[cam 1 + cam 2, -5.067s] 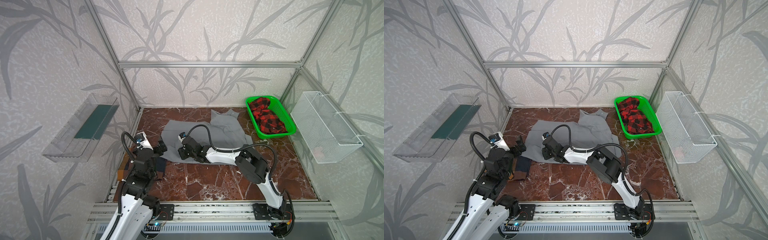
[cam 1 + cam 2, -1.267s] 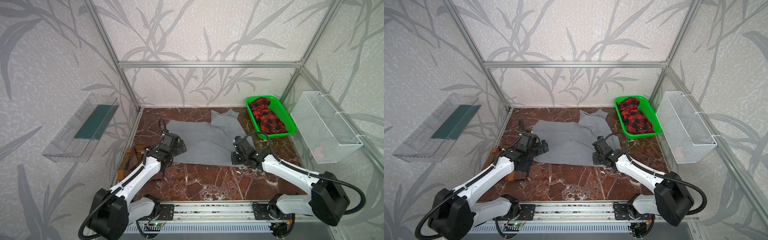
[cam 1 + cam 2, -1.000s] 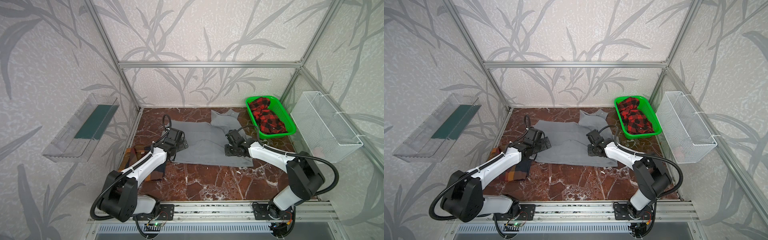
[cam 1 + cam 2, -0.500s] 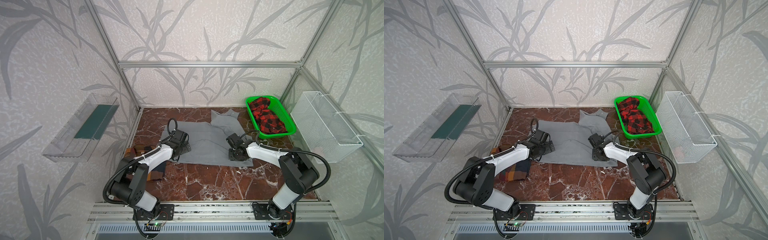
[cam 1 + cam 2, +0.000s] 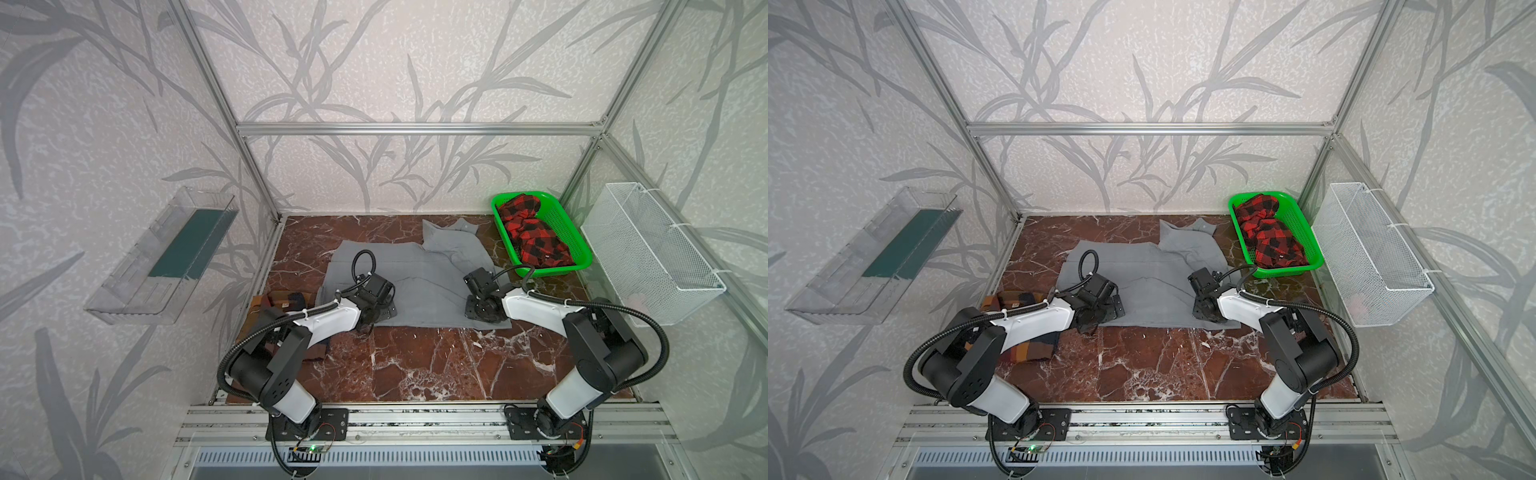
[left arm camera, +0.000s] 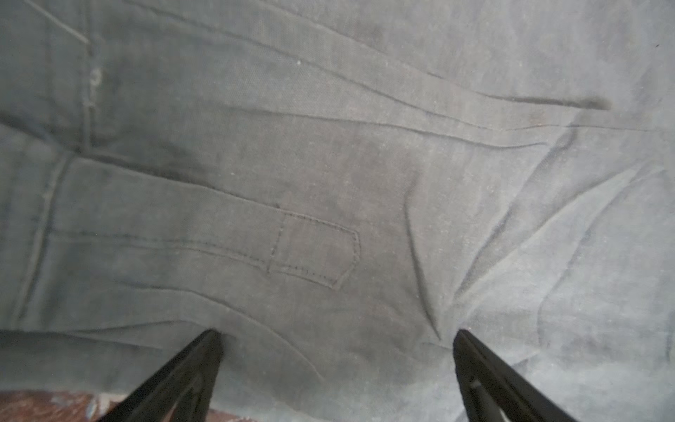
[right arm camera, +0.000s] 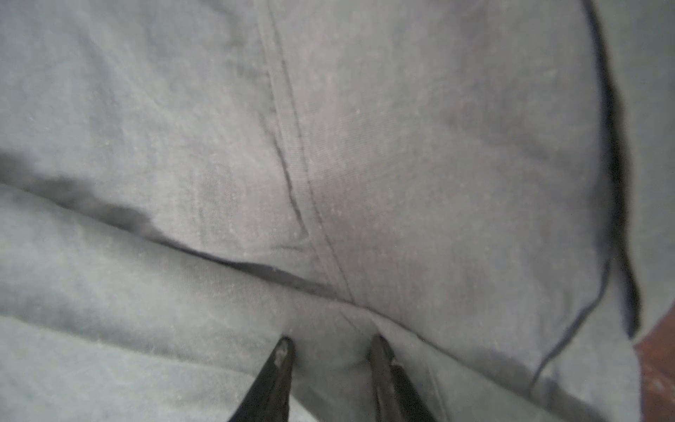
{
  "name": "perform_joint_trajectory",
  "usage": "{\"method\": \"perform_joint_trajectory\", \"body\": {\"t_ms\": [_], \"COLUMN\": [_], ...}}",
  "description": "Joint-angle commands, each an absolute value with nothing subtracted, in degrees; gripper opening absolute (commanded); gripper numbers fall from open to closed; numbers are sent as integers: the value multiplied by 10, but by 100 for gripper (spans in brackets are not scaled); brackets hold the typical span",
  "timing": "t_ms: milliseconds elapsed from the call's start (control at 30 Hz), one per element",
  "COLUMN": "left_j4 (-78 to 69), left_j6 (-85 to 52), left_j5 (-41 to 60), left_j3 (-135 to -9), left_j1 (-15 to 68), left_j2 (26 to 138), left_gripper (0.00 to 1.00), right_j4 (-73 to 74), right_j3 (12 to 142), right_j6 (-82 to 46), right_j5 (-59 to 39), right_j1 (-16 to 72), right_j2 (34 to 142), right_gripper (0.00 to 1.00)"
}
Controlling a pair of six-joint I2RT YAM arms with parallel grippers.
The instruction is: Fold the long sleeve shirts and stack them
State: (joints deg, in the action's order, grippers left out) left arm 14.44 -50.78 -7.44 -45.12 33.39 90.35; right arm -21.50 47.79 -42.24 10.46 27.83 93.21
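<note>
Roughly halfway, we reckon. The checked shirt [image 5: 1025,353] looks folded and lies at the table's [image 5: 415,365] left edge, partly under the left arm. The grey shirt [image 5: 419,282] is spread mid-table, collar end near the green basket [image 5: 582,259], not yet folded down or stacked. Left gripper [image 6: 338,334] is wide, tips on grey cloth. Right gripper [image 7: 330,343] is narrow, tips in the cloth; we can't tell if it has a pinch. Count: two shirts on the table, one red-black plaid bundle [image 5: 532,237] in one basket, two grippers.

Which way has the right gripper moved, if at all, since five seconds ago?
Yes. The right gripper has moved rightward across the grey shirt, from its left part to its near right corner, towards the green basket.
</note>
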Motion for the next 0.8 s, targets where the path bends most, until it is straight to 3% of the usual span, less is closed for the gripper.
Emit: {"method": "perform_joint_trajectory", "body": {"t_ms": [0,267,567,667,767], "left_j4": [136,114,149,190,239], "left_j6": [-556,-608,-692,-701,-670], "left_j5": [-71,-91,-151,-176,-237], "left_j3": [-423,-361,-350,-350,-369], "left_j1": [352,415,554,560,554], "left_j2": [899,845,816,768,707], "left_gripper": [99,99,99,99,99], "right_j4": [-299,-354,-411,-423,-403], "right_j3": [433,397,371,391,430], "right_j6": [-448,-432,-417,-375,-303], "right_j5": [96,139,156,155,142], "right_j1": [274,272,271,272,271], "right_j2": [911,839,703,659,620], "right_gripper": [37,38,38,42,52]}}
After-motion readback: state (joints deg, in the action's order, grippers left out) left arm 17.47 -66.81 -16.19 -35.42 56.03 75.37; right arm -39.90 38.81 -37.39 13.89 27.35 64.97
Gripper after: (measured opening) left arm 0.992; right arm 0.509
